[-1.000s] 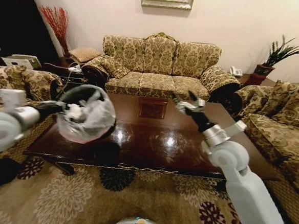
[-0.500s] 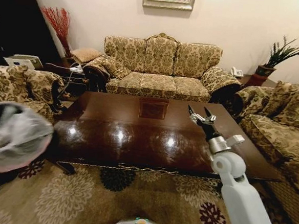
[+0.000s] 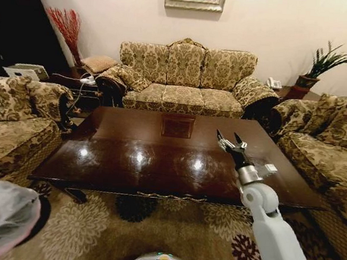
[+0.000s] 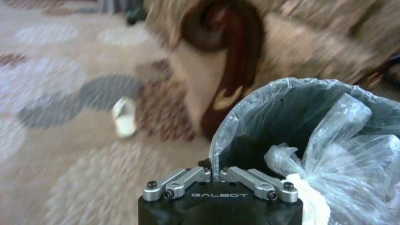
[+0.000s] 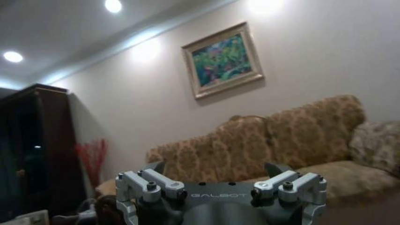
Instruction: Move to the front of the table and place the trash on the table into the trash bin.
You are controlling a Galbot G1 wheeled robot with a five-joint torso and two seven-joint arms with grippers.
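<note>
Low off the near left corner of the table, over the patterned carpet, sits the trash bin, its translucent liner bunched around crumpled white trash, probably the plastic bag bundle. The left gripper has its fingers closed on the liner's rim. A pale slipper lies on the carpet beyond. Above the table's glossy surface, toward its right side, the right gripper hangs with fingers spread wide, holding nothing.
</note>
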